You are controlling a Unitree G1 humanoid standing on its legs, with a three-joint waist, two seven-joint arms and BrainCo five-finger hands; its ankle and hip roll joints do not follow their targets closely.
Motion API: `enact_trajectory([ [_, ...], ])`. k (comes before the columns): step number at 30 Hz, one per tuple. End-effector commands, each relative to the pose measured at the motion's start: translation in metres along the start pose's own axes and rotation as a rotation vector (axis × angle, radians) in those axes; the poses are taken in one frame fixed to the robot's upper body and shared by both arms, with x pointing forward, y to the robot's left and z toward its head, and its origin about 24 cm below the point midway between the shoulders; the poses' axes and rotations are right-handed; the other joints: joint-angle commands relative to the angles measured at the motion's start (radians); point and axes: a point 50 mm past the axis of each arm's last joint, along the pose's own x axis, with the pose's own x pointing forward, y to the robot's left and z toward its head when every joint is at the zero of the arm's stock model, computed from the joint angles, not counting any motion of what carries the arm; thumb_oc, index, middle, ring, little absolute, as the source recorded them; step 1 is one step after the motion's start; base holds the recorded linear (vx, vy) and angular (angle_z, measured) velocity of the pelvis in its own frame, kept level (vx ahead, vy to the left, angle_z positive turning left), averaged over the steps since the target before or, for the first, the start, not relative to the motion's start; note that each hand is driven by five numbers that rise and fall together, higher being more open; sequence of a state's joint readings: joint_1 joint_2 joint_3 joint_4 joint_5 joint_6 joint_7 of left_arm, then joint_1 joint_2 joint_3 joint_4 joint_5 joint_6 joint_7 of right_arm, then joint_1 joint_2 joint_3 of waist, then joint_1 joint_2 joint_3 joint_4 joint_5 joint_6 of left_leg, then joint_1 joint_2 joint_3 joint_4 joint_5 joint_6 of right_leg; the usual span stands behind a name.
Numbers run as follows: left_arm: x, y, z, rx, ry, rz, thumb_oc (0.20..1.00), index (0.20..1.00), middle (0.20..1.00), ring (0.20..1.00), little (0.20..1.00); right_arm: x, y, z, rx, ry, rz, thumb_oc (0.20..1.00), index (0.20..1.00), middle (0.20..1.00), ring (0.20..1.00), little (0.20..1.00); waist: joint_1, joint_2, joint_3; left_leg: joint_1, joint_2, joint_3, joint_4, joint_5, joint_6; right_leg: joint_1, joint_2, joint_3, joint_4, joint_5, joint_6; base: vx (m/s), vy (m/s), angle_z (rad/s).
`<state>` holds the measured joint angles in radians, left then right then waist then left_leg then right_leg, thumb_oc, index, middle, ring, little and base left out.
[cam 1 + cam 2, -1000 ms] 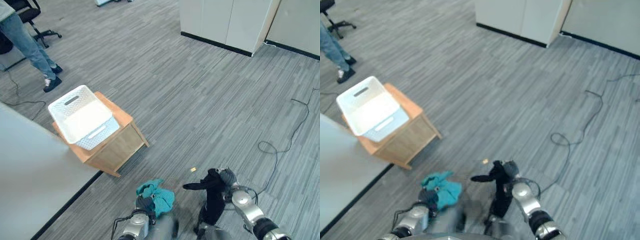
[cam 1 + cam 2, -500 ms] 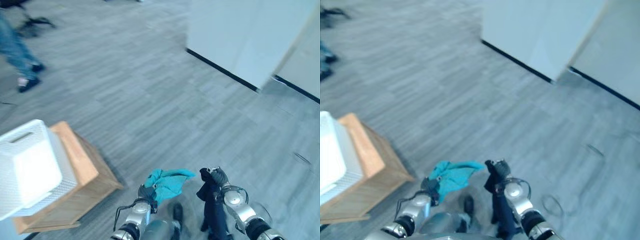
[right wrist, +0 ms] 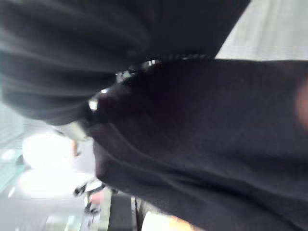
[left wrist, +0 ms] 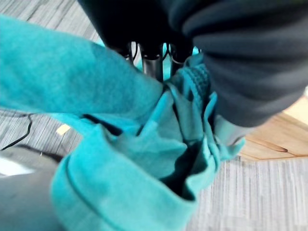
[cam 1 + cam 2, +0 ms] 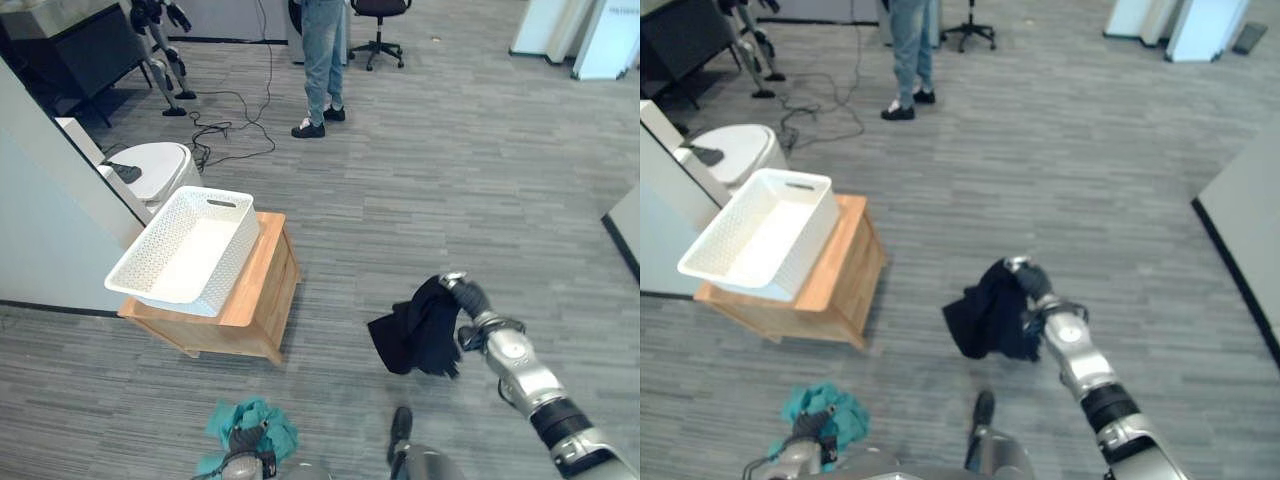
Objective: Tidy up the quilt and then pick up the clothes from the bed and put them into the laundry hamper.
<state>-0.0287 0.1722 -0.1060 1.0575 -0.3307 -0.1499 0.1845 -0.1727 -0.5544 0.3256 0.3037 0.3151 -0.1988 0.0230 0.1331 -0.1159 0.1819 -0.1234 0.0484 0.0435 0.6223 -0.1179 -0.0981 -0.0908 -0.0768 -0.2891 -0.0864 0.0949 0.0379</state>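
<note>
- My right hand [image 5: 468,300] is clenched on a crumpled black garment [image 5: 415,330], hanging above grey floor.
- My left hand [image 5: 245,440] grips a bunched teal garment [image 4: 144,144].
- White perforated plastic hamper [image 5: 185,250] sits on a low wooden cabinet [image 5: 260,300], well apart from both hands.

Two garments are counted: one black garment [image 5: 418,335] at lower right and one teal garment [image 5: 248,432] at the bottom edge. One white hamper [image 5: 188,250] is seen mid-left, sat on one wooden cabinet [image 5: 262,300]. One person [image 5: 322,55] and one office chair [image 5: 375,20] are spotted up top.
</note>
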Motion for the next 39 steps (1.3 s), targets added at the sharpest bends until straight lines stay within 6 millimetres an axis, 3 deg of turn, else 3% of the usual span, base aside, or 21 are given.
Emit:
enact_trajectory([
  [1, 0.006, -0.001, 0.048, -0.052, -0.197, -0.054, 0.200, 0.200, 0.200, 0.200, 0.200, 0.027, 0.013, 0.038, -0.047, -0.163, 0.037, 0.200, 0.200, 0.200, 0.200, 0.200, 0.025, -0.008, 0.033, -0.055, 0.053, 0.193, -0.243, 0.014, 0.046, 0.245, -0.076, -0.062, -0.001, -0.140, 0.083, 0.32, 0.051, 0.56],
  [3, 0.004, 0.003, 0.046, -0.042, -0.201, -0.056, 0.200, 0.200, 0.200, 0.200, 0.200, 0.029, 0.012, 0.040, -0.045, -0.172, 0.025, 0.200, 0.200, 0.200, 0.200, 0.200, 0.026, -0.004, 0.022, -0.058, 0.074, 0.251, -0.336, 0.052, 0.044, 0.268, -0.070, -0.093, -0.001, -0.163, 0.087, 0.42, 0.110, 0.44],
  [4, 0.002, 0.004, 0.046, -0.045, -0.215, -0.082, 0.200, 0.200, 0.200, 0.200, 0.200, 0.032, 0.011, 0.047, -0.010, -0.201, 0.005, 0.200, 0.200, 0.200, 0.200, 0.200, 0.021, 0.014, -0.005, -0.045, 0.132, 0.381, -0.551, 0.148, 0.016, 0.334, -0.054, -0.163, -0.001, -0.211, 0.103, 0.44, 0.130, 0.33],
  [6, 0.001, 0.006, 0.046, -0.050, -0.219, -0.085, 0.200, 0.200, 0.200, 0.200, 0.200, 0.032, 0.010, 0.048, -0.013, -0.205, 0.006, 0.200, 0.200, 0.200, 0.200, 0.200, 0.025, 0.015, -0.017, -0.037, 0.128, 0.380, -0.583, 0.167, 0.015, 0.351, -0.059, -0.190, -0.001, -0.202, 0.111, 0.56, 0.246, 0.89],
  [9, -0.001, 0.006, 0.037, -0.036, -0.199, -0.113, 0.200, 0.200, 0.200, 0.200, 0.200, 0.033, 0.015, 0.039, 0.012, -0.175, -0.025, 0.200, 0.200, 0.200, 0.200, 0.200, 0.023, 0.001, -0.039, 0.012, 0.055, 0.322, -0.628, 0.138, 0.058, 0.345, -0.133, -0.220, 0.154, -0.153, 0.152, 0.45, 0.289, 1.01],
  [10, 0.000, 0.007, 0.036, -0.030, -0.192, -0.110, 0.200, 0.200, 0.200, 0.200, 0.200, 0.034, 0.016, 0.039, 0.016, -0.174, -0.039, 0.200, 0.200, 0.200, 0.200, 0.200, 0.012, -0.001, -0.039, 0.056, 0.021, 0.317, -0.653, 0.114, 0.082, 0.315, -0.184, -0.206, 0.278, -0.104, 0.175, 0.73, 0.483, 0.54],
  [11, -0.001, 0.009, 0.036, -0.024, -0.195, -0.105, 0.200, 0.200, 0.200, 0.200, 0.200, 0.034, 0.018, 0.040, 0.025, -0.177, -0.061, 0.200, 0.200, 0.200, 0.200, 0.200, -0.009, 0.008, -0.030, 0.125, -0.024, 0.285, -0.694, 0.085, 0.119, 0.257, -0.246, -0.150, 0.469, 0.012, 0.200, 0.57, 0.384, 0.58],
  [12, -0.001, 0.009, 0.036, -0.024, -0.195, -0.105, 0.200, 0.200, 0.200, 0.200, 0.200, 0.034, 0.018, 0.040, 0.025, -0.177, -0.061, 0.200, 0.200, 0.200, 0.200, 0.200, -0.008, 0.006, -0.030, 0.126, -0.027, 0.286, -0.694, 0.084, 0.121, 0.254, -0.250, -0.147, 0.474, 0.011, 0.201, 0.50, 0.322, 0.68],
  [14, -0.001, 0.006, 0.045, -0.019, -0.230, -0.114, 0.200, 0.200, 0.200, 0.200, 0.200, 0.036, 0.018, 0.045, 0.059, -0.198, -0.085, 0.200, 0.200, 0.200, 0.200, 0.200, -0.056, 0.049, -0.011, 0.167, -0.005, 0.234, -0.710, 0.073, 0.129, 0.103, -0.183, -0.034, 0.589, -0.022, 0.150, 0.26, 0.169, 1.33],
  [15, -0.001, 0.005, 0.044, -0.019, -0.230, -0.114, 0.200, 0.200, 0.200, 0.200, 0.200, 0.036, 0.018, 0.045, 0.058, -0.198, -0.085, 0.200, 0.200, 0.200, 0.200, 0.200, -0.055, 0.049, -0.013, 0.165, -0.005, 0.236, -0.710, 0.073, 0.129, 0.099, -0.183, -0.032, 0.592, -0.024, 0.150, 0.40, 0.081, 1.45],
  [16, -0.001, 0.000, 0.053, -0.003, -0.264, -0.132, 0.200, 0.200, 0.200, 0.200, 0.200, 0.036, 0.017, 0.048, 0.070, -0.211, -0.094, 0.200, 0.200, 0.200, 0.200, 0.200, -0.100, 0.067, 0.006, 0.183, 0.002, 0.167, -0.710, 0.067, 0.106, 0.014, -0.114, 0.004, 0.518, -0.075, 0.135, 0.45, -0.023, 0.95],
  [18, -0.001, -0.002, 0.066, 0.024, -0.312, -0.154, 0.200, 0.200, 0.200, 0.200, 0.200, 0.033, 0.014, 0.049, 0.063, -0.221, -0.097, 0.200, 0.200, 0.200, 0.200, 0.200, -0.127, 0.067, 0.012, 0.209, -0.004, 0.119, -0.710, 0.047, 0.079, -0.015, -0.100, -0.004, 0.317, -0.099, 0.118, 0.56, -0.074, 1.35],
  [21, -0.001, -0.005, 0.088, 0.051, -0.376, -0.183, 0.200, 0.200, 0.200, 0.200, 0.200, 0.027, 0.001, 0.046, 0.064, -0.211, -0.154, 0.200, 0.200, 0.200, 0.200, 0.200, -0.178, 0.059, 0.009, 0.267, -0.011, 0.028, -0.710, -0.002, 0.057, -0.055, -0.053, 0.095, 0.045, -0.041, 0.130, 0.60, -0.128, 1.72],
  [24, 0.000, 0.001, 0.089, 0.052, -0.381, -0.168, 0.200, 0.200, 0.200, 0.200, 0.200, 0.023, -0.006, 0.043, 0.049, -0.201, -0.195, 0.200, 0.200, 0.200, 0.200, 0.200, -0.180, 0.037, -0.002, 0.333, -0.021, 0.000, -0.710, -0.058, 0.058, -0.040, -0.056, 0.152, 0.009, -0.016, 0.130, 0.59, -0.131, 1.43],
  [28, -0.005, 0.004, 0.075, 0.013, -0.361, -0.182, 0.200, 0.200, 0.200, 0.200, 0.200, 0.027, -0.013, 0.046, 0.008, -0.204, -0.236, 0.200, 0.200, 0.200, 0.200, 0.200, -0.160, 0.043, 0.016, 0.274, -0.015, -0.002, -0.444, 0.004, -0.003, 0.040, -0.052, 0.128, 0.017, -0.021, 0.094, 0.39, -0.146, 0.34],
  [29, -0.006, 0.007, 0.079, -0.023, -0.373, -0.171, 0.200, 0.200, 0.200, 0.200, 0.200, 0.029, -0.024, 0.055, 0.001, -0.232, -0.289, 0.200, 0.200, 0.200, 0.200, 0.200, -0.128, -0.006, 0.065, 0.070, 0.004, 0.027, -0.153, 0.082, -0.047, 0.102, -0.079, 0.101, -0.001, -0.048, 0.060, 0.15, -0.228, 0.50],
  [31, -0.007, 0.007, 0.075, -0.023, -0.359, -0.174, 0.200, 0.200, 0.200, 0.200, 0.200, 0.030, -0.035, 0.056, -0.006, -0.226, -0.347, 0.200, 0.200, 0.200, 0.200, 0.200, -0.111, -0.010, 0.062, -0.026, 0.007, 0.083, -0.227, 0.019, -0.005, 0.127, -0.067, 0.077, -0.001, -0.082, 0.062, 0.32, -0.097, 0.74],
  [33, -0.008, 0.007, 0.068, -0.023, -0.342, -0.178, 0.200, 0.200, 0.200, 0.200, 0.200, 0.028, -0.040, 0.052, -0.020, -0.209, -0.374, 0.200, 0.200, 0.200, 0.200, 0.200, -0.107, -0.001, 0.046, -0.003, -0.013, 0.094, -0.352, 0.025, 0.017, 0.128, -0.062, 0.079, -0.001, -0.086, 0.069, 0.31, 0.083, 0.01],
  [35, -0.011, 0.007, 0.056, -0.034, -0.308, -0.203, 0.200, 0.200, 0.200, 0.200, 0.200, 0.013, -0.070, 0.045, -0.074, -0.175, -0.513, 0.200, 0.200, 0.200, 0.200, 0.200, -0.140, 0.028, 0.012, 0.085, -0.008, 0.172, -0.564, 0.047, 0.048, 0.151, -0.035, 0.061, -0.001, -0.101, 0.077, 0.40, 0.138, -0.27],
  [37, -0.011, 0.009, 0.052, -0.027, -0.295, -0.194, 0.200, 0.200, 0.200, 0.200, 0.200, 0.011, -0.077, 0.046, -0.094, -0.176, -0.537, 0.200, 0.200, 0.200, 0.200, 0.200, -0.139, 0.032, 0.010, 0.121, -0.021, 0.165, -0.597, 0.052, 0.055, 0.154, -0.033, 0.056, 0.021, -0.100, 0.083, 0.23, 0.111, 0.15],
  [39, -0.010, 0.015, 0.057, 0.006, -0.306, -0.195, 0.200, 0.200, 0.200, 0.200, 0.200, 0.002, -0.092, 0.054, -0.098, -0.214, -0.589, 0.200, 0.200, 0.200, 0.200, 0.200, -0.161, 0.036, 0.009, 0.182, -0.021, 0.168, -0.669, 0.059, 0.069, 0.088, -0.039, 0.067, 0.210, -0.092, 0.122, 0.21, 0.079, -0.16],
])
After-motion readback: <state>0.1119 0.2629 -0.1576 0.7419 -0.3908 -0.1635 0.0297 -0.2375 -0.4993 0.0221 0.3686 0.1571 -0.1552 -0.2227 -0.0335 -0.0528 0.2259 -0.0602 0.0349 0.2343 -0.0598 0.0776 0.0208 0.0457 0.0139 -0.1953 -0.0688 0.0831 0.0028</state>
